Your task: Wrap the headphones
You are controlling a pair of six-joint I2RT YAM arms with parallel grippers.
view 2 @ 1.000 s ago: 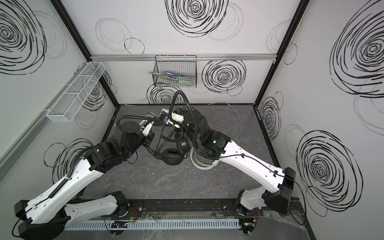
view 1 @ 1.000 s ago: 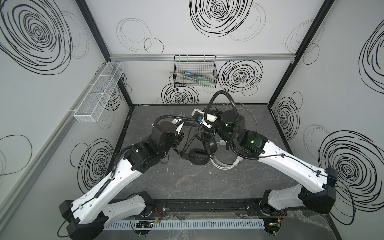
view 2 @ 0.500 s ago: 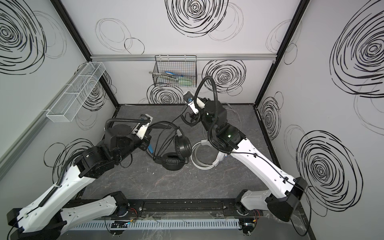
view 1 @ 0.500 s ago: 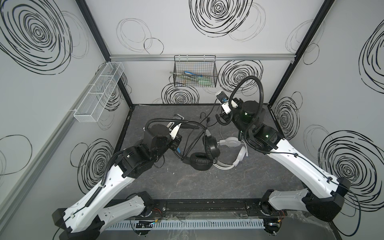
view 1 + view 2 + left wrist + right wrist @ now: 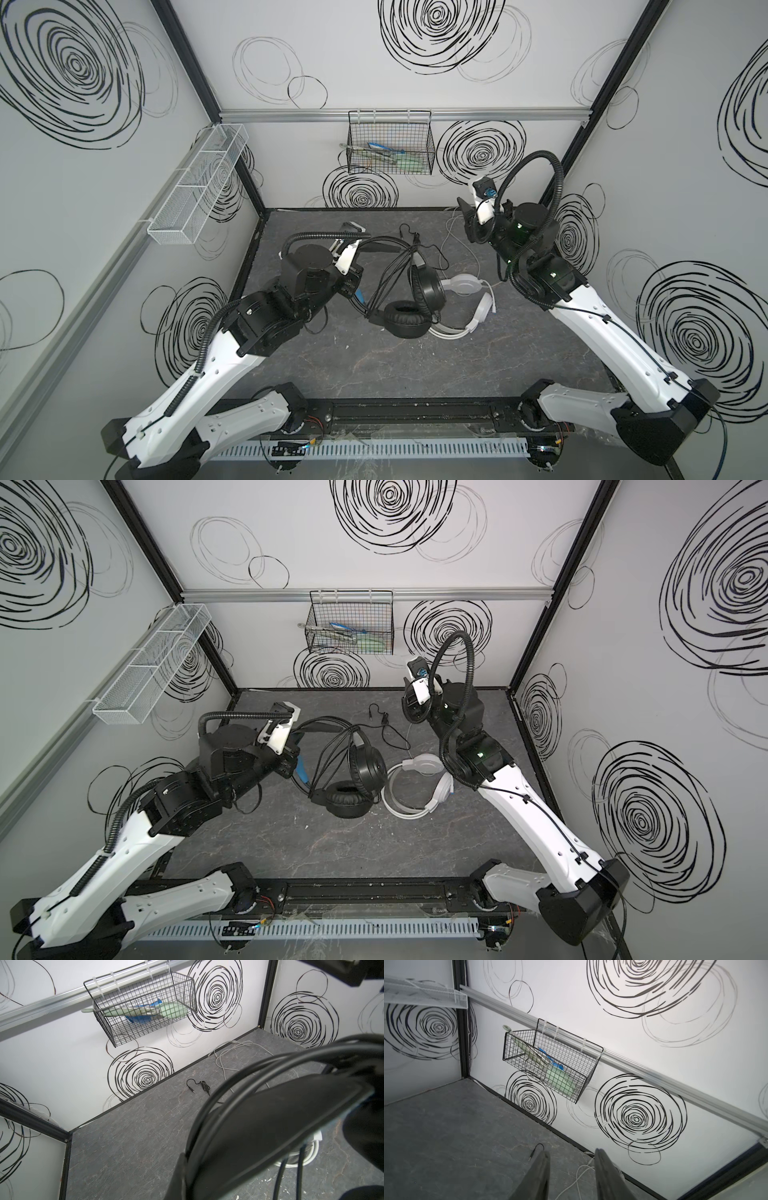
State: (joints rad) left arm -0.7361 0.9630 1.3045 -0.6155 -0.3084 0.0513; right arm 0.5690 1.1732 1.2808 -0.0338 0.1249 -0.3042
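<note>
The left arm is extended forward and inward from the front left base, and its wrist is raised. The left gripper is closed on the headband of the black headset. The right arm is angled up toward the rear right corner. The right gripper is directed rearward and about level. Its jaws are parted and nothing is held between them.

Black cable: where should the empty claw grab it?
Probably the cable at its loose end by the plug, from straight above: that bit lies flat on the table, apart from the black headphones, with room around it. The open right claw is nearest.
</note>
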